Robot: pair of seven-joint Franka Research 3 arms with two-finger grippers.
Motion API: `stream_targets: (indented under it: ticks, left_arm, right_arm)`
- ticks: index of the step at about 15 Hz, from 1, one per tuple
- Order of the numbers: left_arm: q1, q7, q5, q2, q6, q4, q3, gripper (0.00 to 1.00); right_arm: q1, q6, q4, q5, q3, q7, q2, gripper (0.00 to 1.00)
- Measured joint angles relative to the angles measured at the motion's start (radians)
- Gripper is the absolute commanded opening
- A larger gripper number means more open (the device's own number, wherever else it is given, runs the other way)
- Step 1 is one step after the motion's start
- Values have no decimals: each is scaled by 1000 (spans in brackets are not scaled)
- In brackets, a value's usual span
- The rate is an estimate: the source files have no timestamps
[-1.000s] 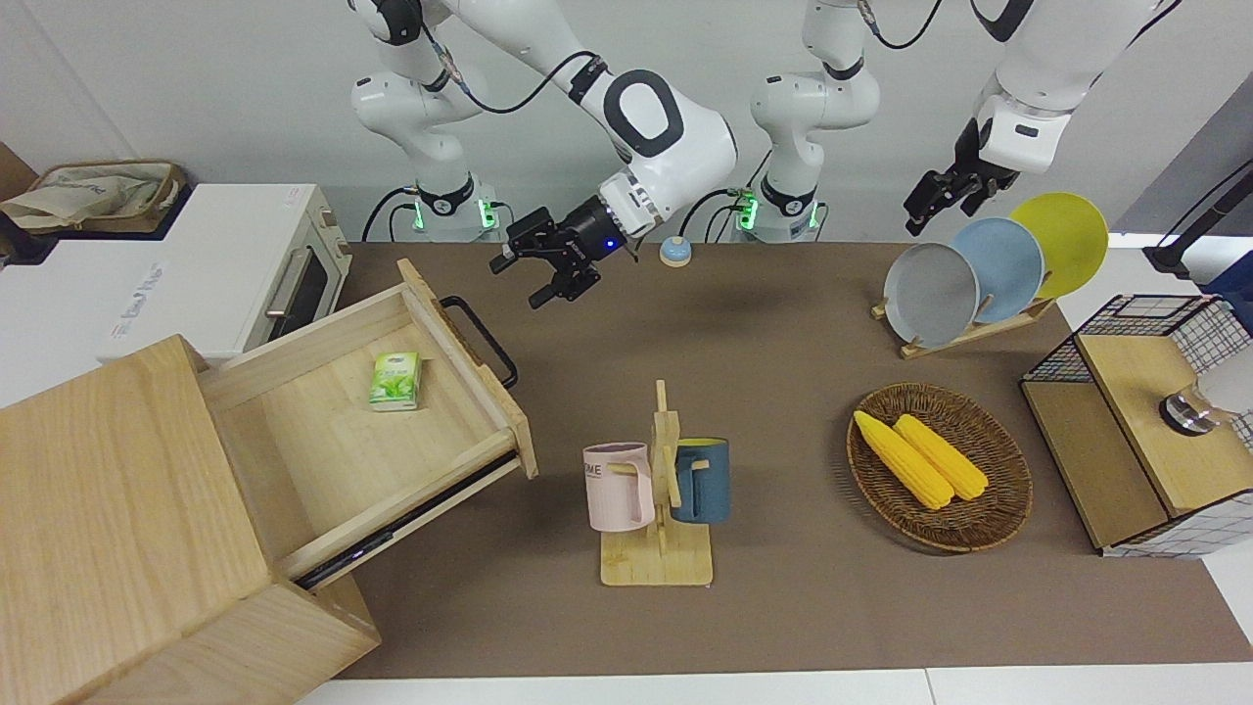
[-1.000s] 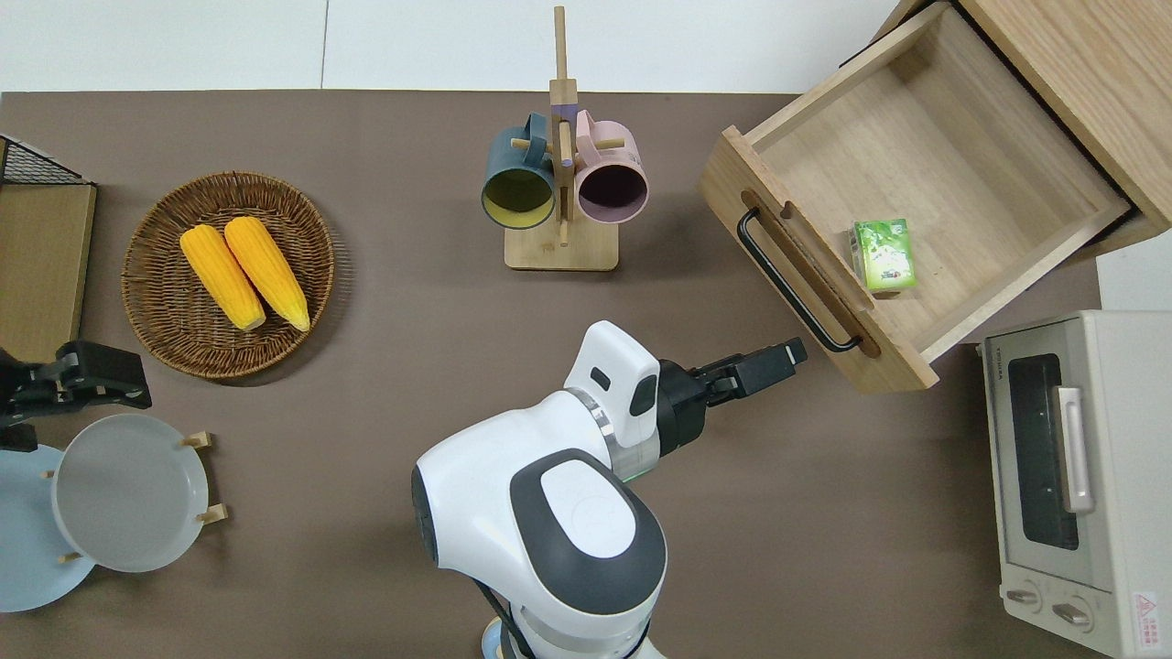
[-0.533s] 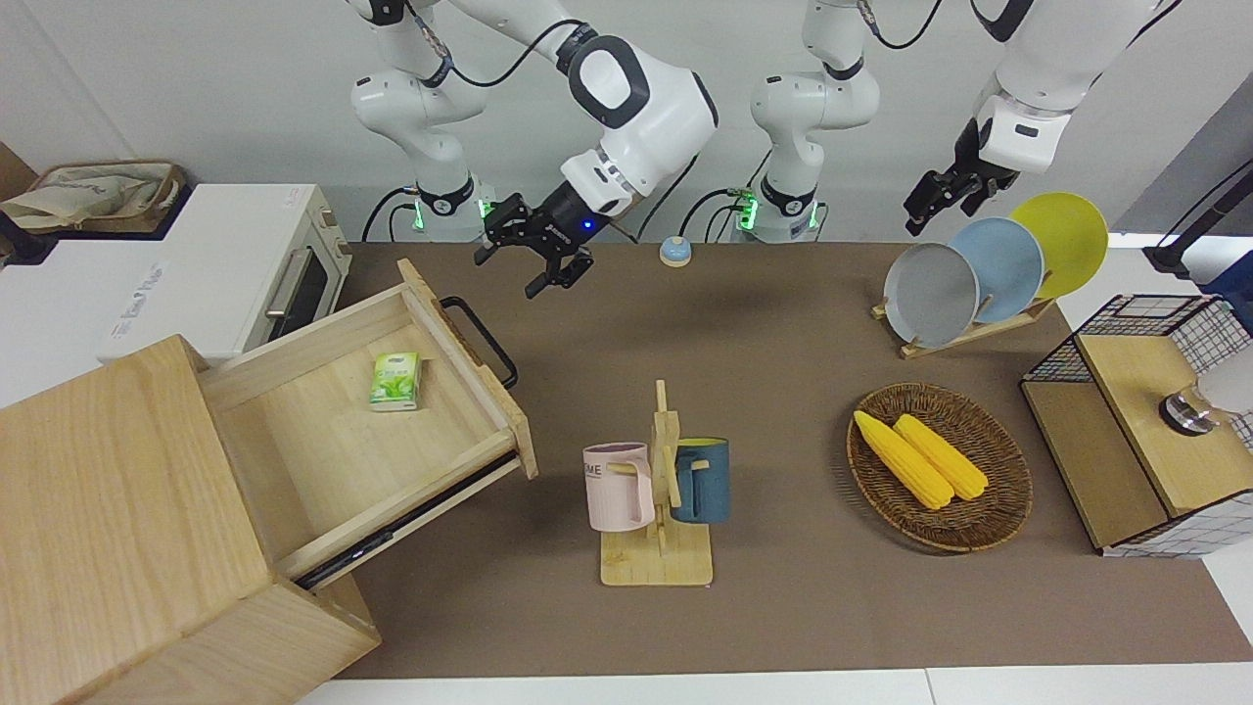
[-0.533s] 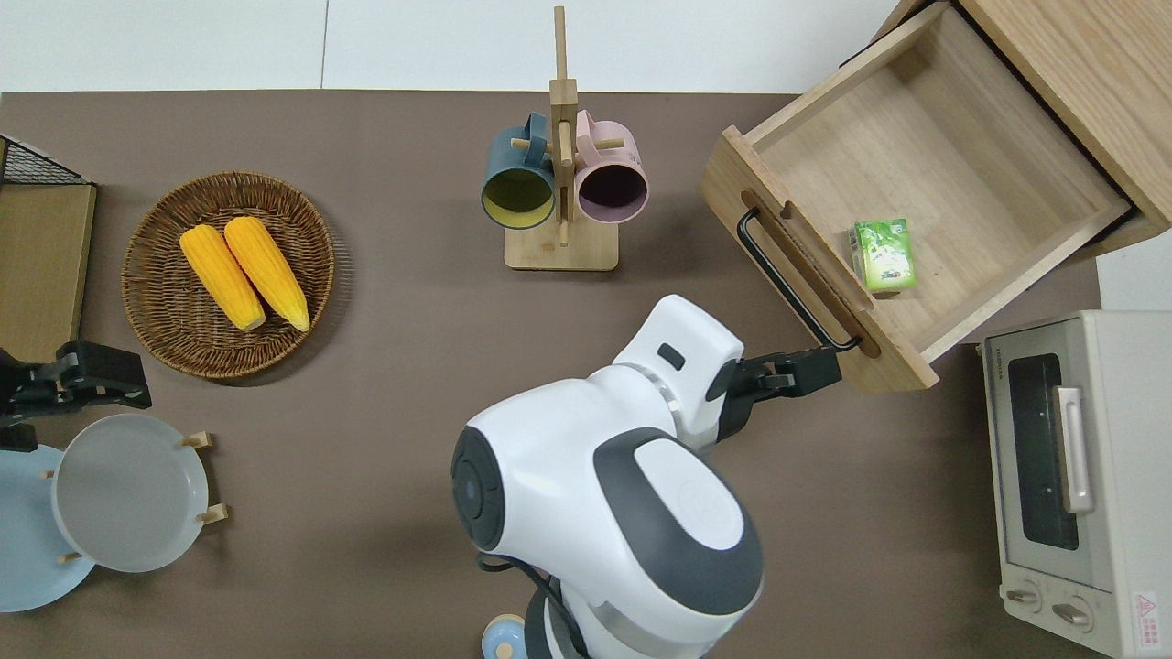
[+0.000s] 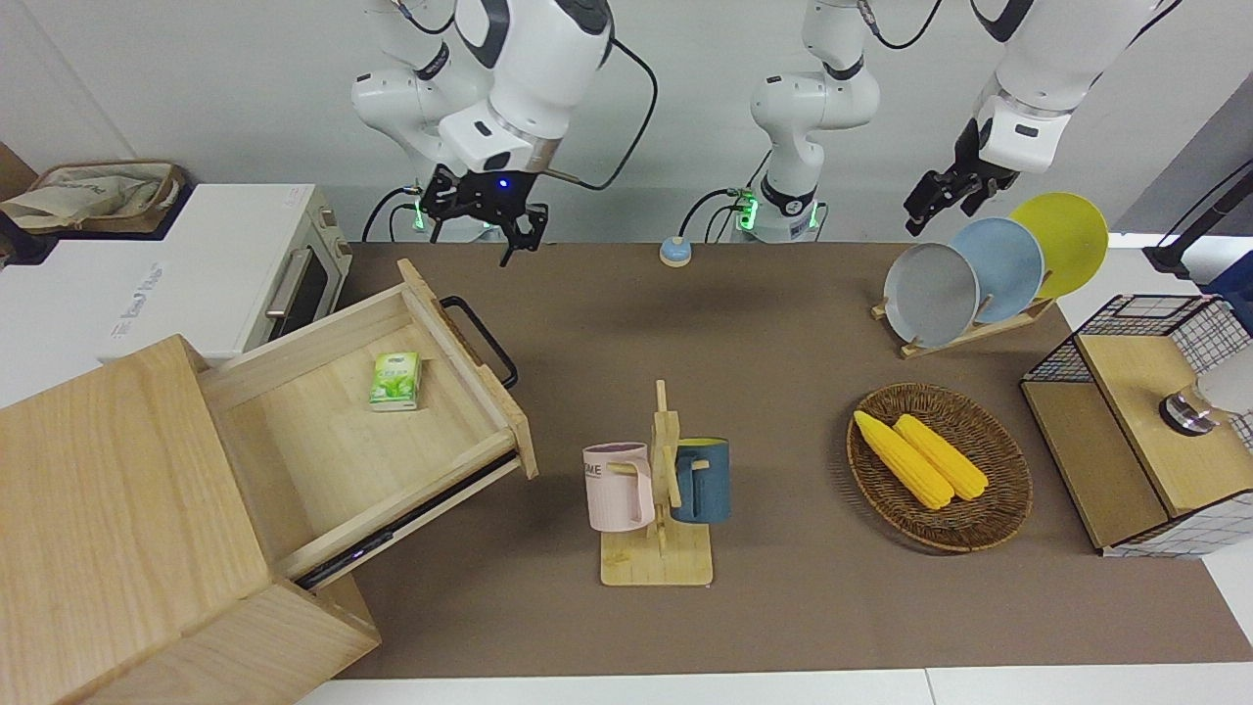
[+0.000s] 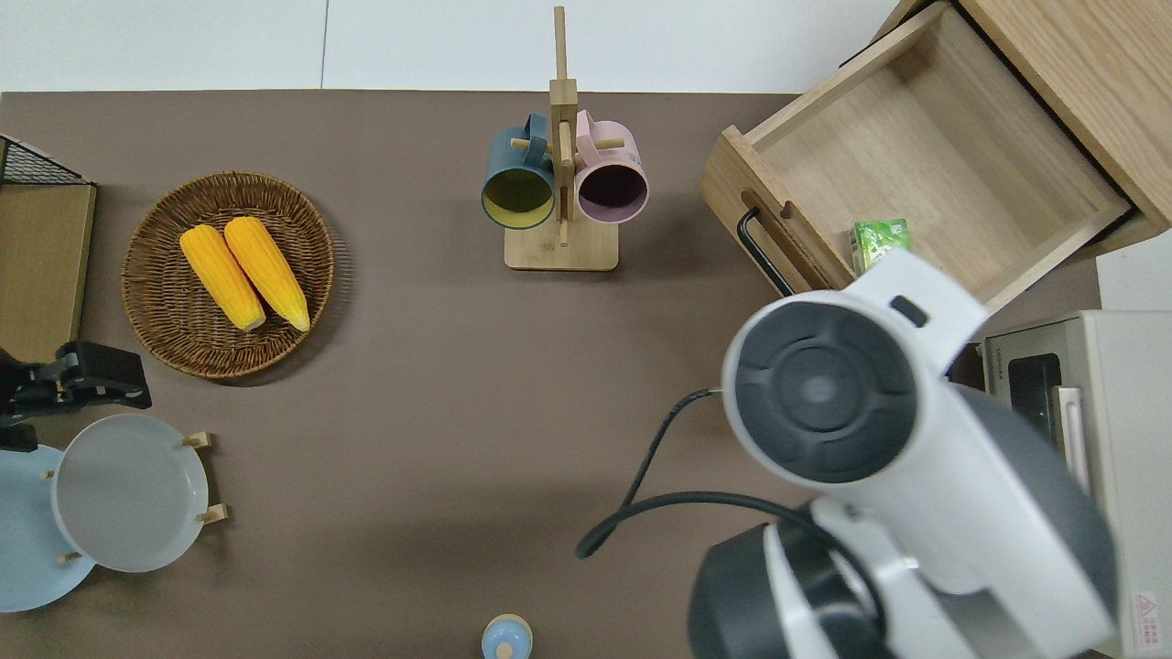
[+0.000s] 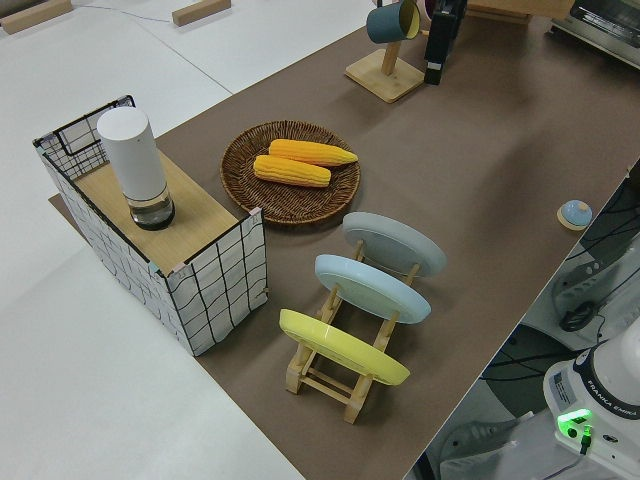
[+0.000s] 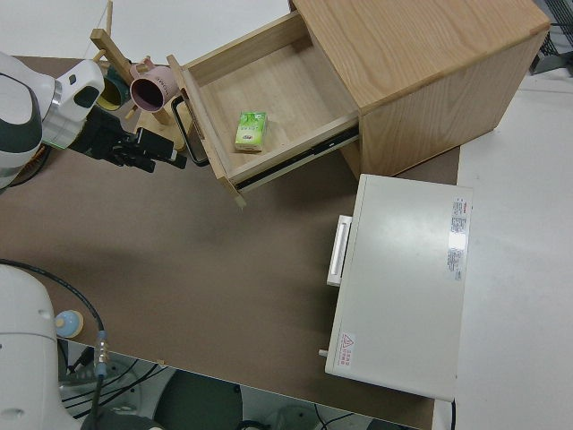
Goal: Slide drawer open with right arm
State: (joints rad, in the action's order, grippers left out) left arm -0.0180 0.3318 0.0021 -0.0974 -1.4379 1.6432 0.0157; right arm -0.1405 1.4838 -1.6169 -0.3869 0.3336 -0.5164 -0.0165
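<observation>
The pale-wood drawer (image 5: 392,421) stands pulled far out of its box cabinet (image 5: 108,519), with its black bar handle (image 5: 480,338) facing the table's middle. A small green packet (image 5: 394,380) lies in it. My right gripper (image 5: 477,230) is open and empty, raised in the air and clear of the handle. In the right side view it (image 8: 175,154) hangs beside the handle (image 8: 183,125) without touching it. In the overhead view the drawer (image 6: 916,156) shows, but the gripper is hidden under the arm. My left arm is parked, its gripper (image 5: 938,201) open.
A white toaster oven (image 5: 245,264) stands beside the cabinet, nearer to the robots. A mug rack (image 5: 658,490) with two mugs stands mid-table. A basket of corn (image 5: 940,468), a plate rack (image 5: 989,269) and a wire-grid box (image 5: 1136,421) are toward the left arm's end.
My right arm has risen and swung toward its own end of the table, carrying the open gripper up past the handle. The drawer and packet have not moved.
</observation>
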Motion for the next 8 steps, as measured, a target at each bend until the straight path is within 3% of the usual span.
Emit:
stream_targets:
  ticks: [3,8]
  left_arm:
    - [0,0,0,0,0,0,0,993]
    - [0,0,0,0,0,0,0,993]
  right_arm:
    - [49,0,0,159,-104,130,84,985]
    - [99,0,-12,315,-189,180,120,985]
